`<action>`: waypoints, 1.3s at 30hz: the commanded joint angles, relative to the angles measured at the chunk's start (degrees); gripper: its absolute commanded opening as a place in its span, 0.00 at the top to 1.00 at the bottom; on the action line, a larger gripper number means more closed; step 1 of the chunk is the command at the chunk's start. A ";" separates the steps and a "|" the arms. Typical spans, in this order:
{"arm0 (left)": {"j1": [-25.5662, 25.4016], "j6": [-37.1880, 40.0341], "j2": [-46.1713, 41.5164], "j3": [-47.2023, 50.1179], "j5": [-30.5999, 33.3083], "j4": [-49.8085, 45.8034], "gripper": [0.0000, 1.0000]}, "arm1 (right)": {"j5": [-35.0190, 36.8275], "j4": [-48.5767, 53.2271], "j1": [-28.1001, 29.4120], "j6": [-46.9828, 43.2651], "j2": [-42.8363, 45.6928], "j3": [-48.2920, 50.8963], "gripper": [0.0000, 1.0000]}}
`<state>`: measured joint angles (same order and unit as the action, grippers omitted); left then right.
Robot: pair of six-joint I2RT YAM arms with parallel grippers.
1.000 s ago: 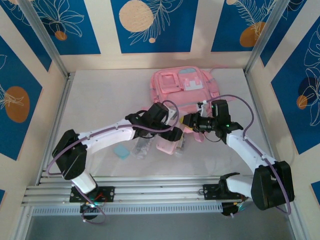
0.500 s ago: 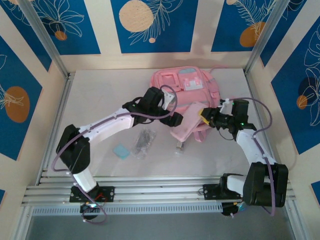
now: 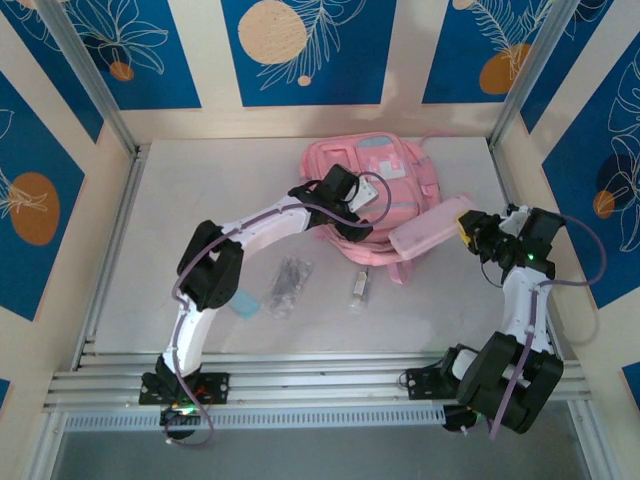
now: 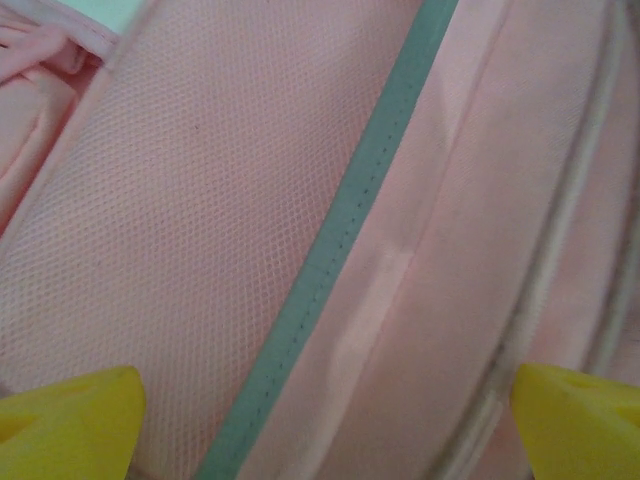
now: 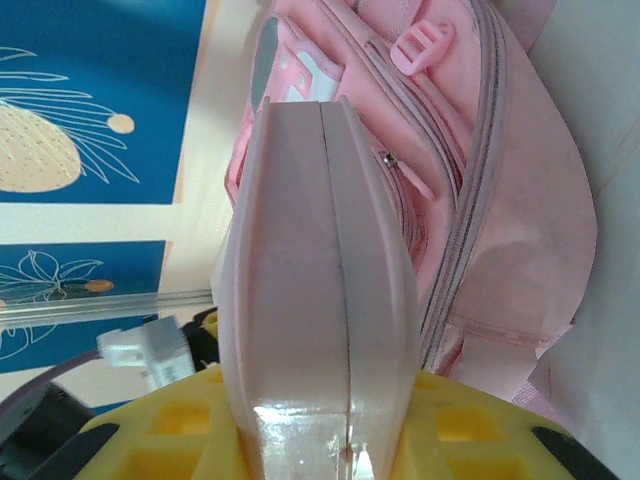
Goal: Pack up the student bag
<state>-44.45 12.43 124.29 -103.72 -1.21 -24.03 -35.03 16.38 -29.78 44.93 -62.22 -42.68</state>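
Student bag (image 3: 385, 175): upper centre, under my left gripper (image 3: 372, 200). Flat case (image 3: 430, 230): at its right, in my right gripper (image 3: 466, 228). Packet (image 3: 288, 284): centre, below bag.

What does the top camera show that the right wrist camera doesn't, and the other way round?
Top camera: a light-blue piece, a clear packet and a small pale object loose on the table. Right wrist camera: the bag's zipper pull and a pink buckle up close. Both: the left claw, the right claw shut on the pink pencil case, and the student bag itself.
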 commanded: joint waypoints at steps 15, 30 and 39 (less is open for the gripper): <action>-0.83 7.40 4.29 -6.38 -7.74 -11.99 0.04 | -3.47 2.26 -2.05 -0.55 2.82 2.06 0.74; 3.12 4.72 15.89 -19.11 -6.51 -18.35 1.00 | -3.53 2.51 -2.58 -0.02 4.90 2.43 0.75; 6.22 -10.95 5.12 -18.92 -23.27 -15.13 1.00 | -2.71 3.98 -5.11 0.54 7.28 -0.34 0.75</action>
<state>-40.29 11.14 135.96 -122.41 -15.81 -37.56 -36.21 19.18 -34.44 45.04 -56.27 -40.45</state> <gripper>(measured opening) 0.056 0.310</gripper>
